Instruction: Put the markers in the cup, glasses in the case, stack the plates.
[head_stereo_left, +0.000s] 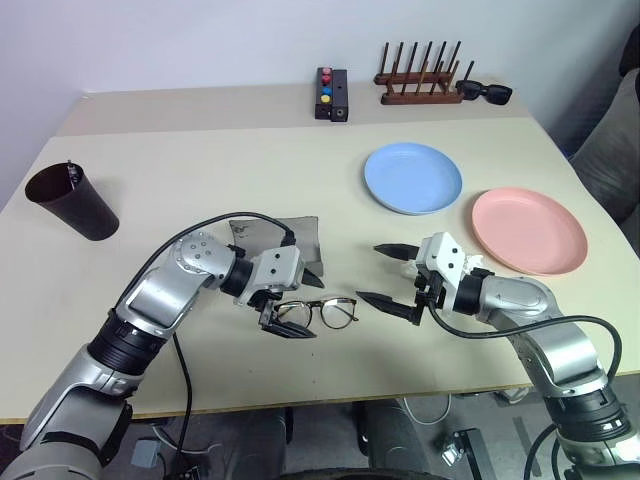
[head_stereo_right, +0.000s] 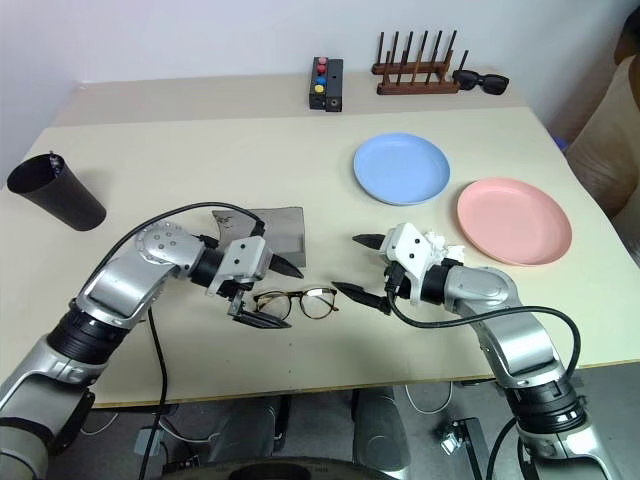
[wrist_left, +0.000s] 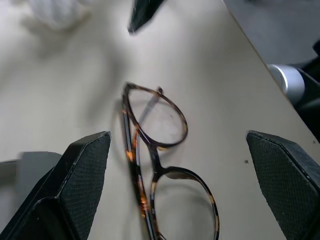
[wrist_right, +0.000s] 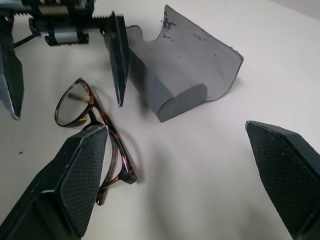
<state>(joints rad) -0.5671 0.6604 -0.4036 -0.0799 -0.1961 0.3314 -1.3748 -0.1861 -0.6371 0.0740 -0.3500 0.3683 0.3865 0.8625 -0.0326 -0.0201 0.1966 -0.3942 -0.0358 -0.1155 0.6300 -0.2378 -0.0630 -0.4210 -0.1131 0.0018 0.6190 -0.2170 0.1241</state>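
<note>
The thin dark-framed glasses lie folded on the table near its front edge. My left gripper is open with its fingers on either side of their left lens, and nothing is held. The grey case lies open just behind that gripper. My right gripper is open and empty a little to the right of the glasses, pointing at them. The dark cup stands at the far left with a marker tip poking above its rim. The blue plate and the pink plate lie side by side at right.
A black box with coloured buttons, a wooden peg rack and black sunglasses line the back edge. A small white crumpled thing lies beside my right wrist.
</note>
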